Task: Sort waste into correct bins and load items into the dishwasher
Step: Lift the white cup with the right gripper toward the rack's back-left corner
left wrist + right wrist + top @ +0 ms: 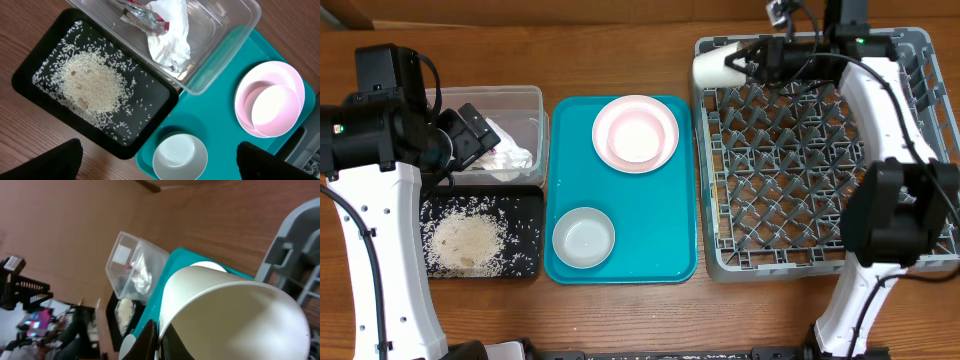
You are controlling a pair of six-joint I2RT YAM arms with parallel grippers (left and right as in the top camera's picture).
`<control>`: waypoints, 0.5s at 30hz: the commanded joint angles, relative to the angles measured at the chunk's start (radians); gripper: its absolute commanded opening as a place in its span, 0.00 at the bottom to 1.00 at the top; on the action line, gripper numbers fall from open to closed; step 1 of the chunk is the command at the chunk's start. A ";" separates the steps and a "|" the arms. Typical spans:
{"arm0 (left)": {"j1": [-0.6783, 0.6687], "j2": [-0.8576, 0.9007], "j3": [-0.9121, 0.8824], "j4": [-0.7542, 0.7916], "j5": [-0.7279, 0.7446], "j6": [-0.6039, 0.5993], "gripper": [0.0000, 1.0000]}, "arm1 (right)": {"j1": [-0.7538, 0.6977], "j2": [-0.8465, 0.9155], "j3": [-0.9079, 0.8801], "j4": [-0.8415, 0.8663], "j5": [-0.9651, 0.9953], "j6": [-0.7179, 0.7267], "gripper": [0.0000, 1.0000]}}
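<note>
Waste looks done: rice (468, 242) in black tray (525, 272), napkin (510, 155) + red wrapper (145, 15) in clear tub (535, 100). Right pincer (745, 62) clamped on white cup (715, 65), smooth, tipped sideways over rack (920, 150) corner, not yet set down. Left pincer (475, 128) wide open, empty, above tub. Pink plate (610, 150) w/ bowl (638, 135) on it + 2nd bowl (584, 238) left on teal tray (670, 220); no chopsticks seen.

Teal tray (660, 215); pink plate (601, 137); black tray (525, 250), whitish rice (468, 240) speckle; grey lattice rack (800, 190); white cup (712, 66).

A wooden table (620, 320) bears a teal tray (670, 230) at its middle: just left of it a clear tub (542, 110) and a black tray (530, 265) — just right, a grey dish rack (780, 262).
</note>
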 commanded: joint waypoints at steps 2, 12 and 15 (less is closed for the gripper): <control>0.004 0.004 0.015 0.002 -0.010 -0.003 1.00 | 0.011 0.048 0.001 0.024 -0.080 -0.042 0.04; 0.005 0.004 0.015 0.003 -0.010 -0.002 1.00 | 0.012 0.108 -0.003 0.042 -0.077 -0.042 0.04; 0.005 0.004 0.015 0.002 -0.010 -0.002 1.00 | 0.018 0.115 -0.003 0.043 -0.077 -0.042 0.04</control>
